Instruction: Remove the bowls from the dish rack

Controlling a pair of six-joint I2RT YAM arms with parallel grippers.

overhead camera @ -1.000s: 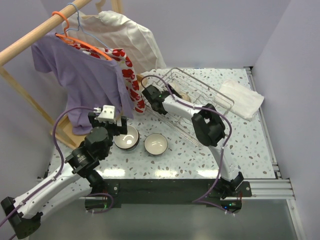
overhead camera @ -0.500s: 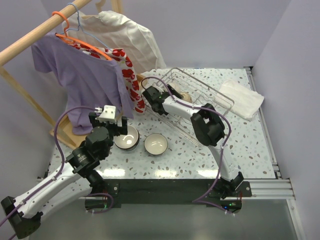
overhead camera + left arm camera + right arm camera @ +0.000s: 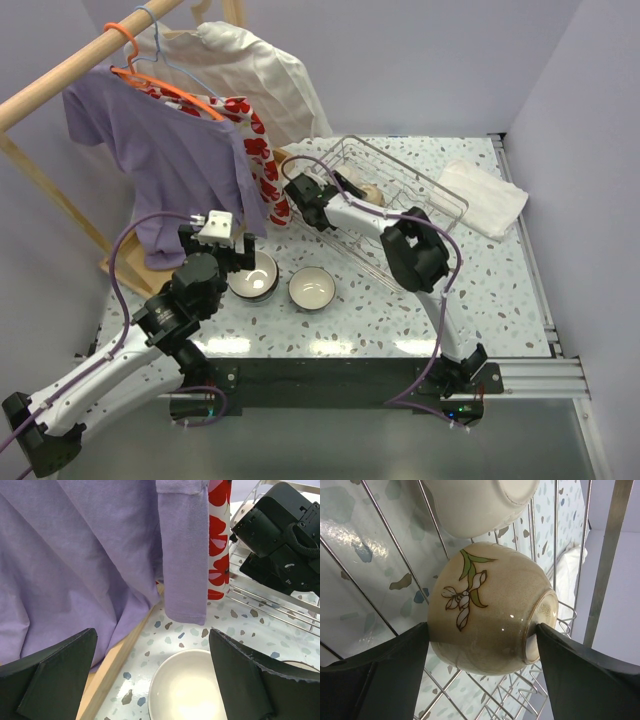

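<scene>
1. Room in the dish rack (image 3: 430,195) is tight. Wires run just beside the beige bowl (image 3: 485,605), and a cream bowl (image 3: 480,505) sits right next to it.
2. Your right pincer (image 3: 482,630) straddles the beige bowl, one finger against each side. You can't tell a firm grip from a bare touch. The arm reaches far-left into the rack, elbow raised over its near side.
3. Your left pincer (image 3: 152,635) is wide, hovering over a white bowl (image 3: 187,690) on the desk (image 3: 225,630). A purple shirt (image 3: 75,555) hangs just beside it.
4. A second bowl (image 3: 312,288) sits on the desk near the white one, with bare desk to its right.
</scene>
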